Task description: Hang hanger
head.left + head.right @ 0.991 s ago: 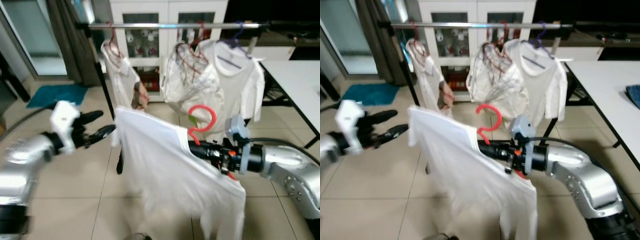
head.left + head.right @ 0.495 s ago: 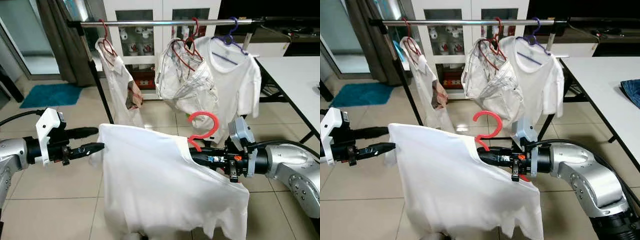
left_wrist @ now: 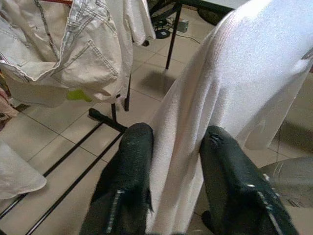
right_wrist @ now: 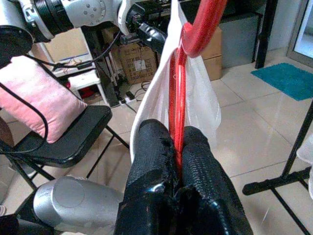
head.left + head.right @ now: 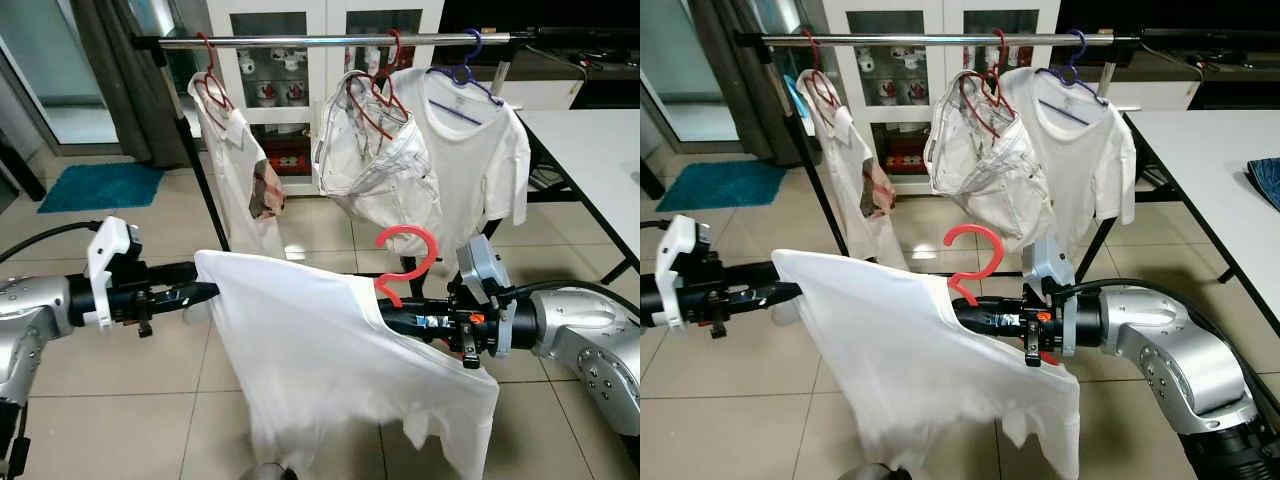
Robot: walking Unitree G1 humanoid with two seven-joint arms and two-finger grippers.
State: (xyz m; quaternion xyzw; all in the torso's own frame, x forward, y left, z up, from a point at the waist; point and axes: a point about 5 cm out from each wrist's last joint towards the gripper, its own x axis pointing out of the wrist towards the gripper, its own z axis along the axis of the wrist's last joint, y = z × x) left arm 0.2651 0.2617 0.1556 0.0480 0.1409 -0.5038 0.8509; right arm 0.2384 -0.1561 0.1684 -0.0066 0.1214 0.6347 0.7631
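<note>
Status: my right gripper (image 4: 177,147) is clenched on the shank of the red hanger (image 5: 404,262), which carries the white T-shirt (image 5: 330,370). My left gripper (image 3: 173,147) has its fingers either side of the shirt's far-left shoulder, cloth between them; they are still open, not yet pinching the fabric.

Location: the hanger and shirt hang near me, between my two arms, well below and short of the rail (image 5: 330,41). Its hook points up, free of any support.

Done: garment is on the hanger and the hanger is lifted. Remaining, in my judgement: raise and extend the right arm, set the hook over the rail, release the right gripper. The open stretch of rail between the left and middle garments looks like the usable slot.

Count:
- Rail: one.
- Garments already hung: three, on two red hangers and one blue hanger (image 5: 462,74).
- Hangers in hand: one.
- White table (image 5: 590,150), far right: one.
</note>
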